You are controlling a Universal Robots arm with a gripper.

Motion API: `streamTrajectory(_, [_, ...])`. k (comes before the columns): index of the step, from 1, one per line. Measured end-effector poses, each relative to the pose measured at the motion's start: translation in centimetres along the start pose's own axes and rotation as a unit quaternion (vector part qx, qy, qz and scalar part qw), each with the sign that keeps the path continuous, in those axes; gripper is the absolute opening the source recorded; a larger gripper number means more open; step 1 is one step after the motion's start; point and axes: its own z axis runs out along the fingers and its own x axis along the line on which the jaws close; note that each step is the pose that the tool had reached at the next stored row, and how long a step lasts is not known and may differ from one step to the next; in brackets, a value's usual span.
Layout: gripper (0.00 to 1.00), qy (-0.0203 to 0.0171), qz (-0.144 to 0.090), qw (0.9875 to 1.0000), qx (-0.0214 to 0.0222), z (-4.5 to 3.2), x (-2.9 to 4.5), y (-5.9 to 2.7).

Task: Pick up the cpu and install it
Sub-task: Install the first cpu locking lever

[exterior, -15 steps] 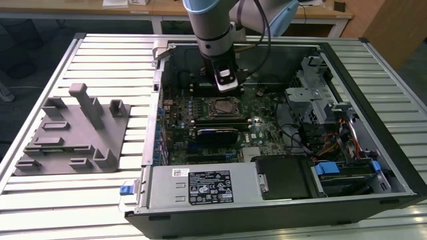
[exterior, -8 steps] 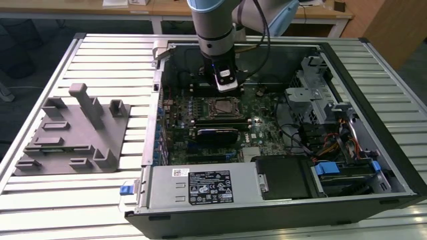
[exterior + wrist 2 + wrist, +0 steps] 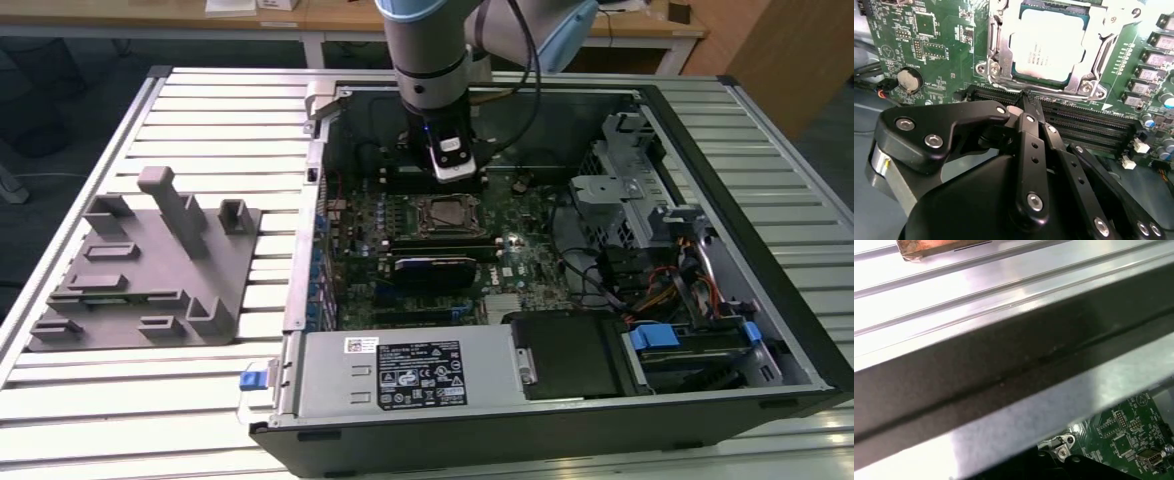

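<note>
You see: cpu (image 3: 1050,47) pale brushed metal top, matt | tool (image 3: 1026,107) black links, smooth satin, shiny screw heads | motherboard (image 3: 939,45) green, glossy | counter (image 3: 200,130) ribbed pale metal, sheeny | fixture block (image 3: 147,265) grey matt plastic

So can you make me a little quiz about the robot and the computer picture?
1. True or false: the cpu sits in its socket on the motherboard.
2. The grey plastic block lies: A) inside the computer case, B) on the table outside it.
3. The gripper holds ____.

Key: 1 true. 2 B. 3 nothing; its fingers are together.
</note>
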Motion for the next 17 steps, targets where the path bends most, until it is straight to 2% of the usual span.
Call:
streamTrajectory(5, [0.11,0.0002,0.000,1.0000,0.0001,-1.02,-0.14,0.20])
streamTrajectory(12, [0.11,0.0000,0.000,1.0000,0.0006,-1.10,-0.15,0.22])
streamTrajectory(13, [0.11,-0.0002,0.000,1.0000,0.0033,-1.10,-0.17,0.23])
streamTrajectory(14, [0.11,-0.0008,-0.001,1.0000,0.0080,-1.09,-0.18,0.23])
streamTrajectory(17, [0.11,-0.0018,-0.004,0.9997,0.0251,-1.07,-0.26,0.26])
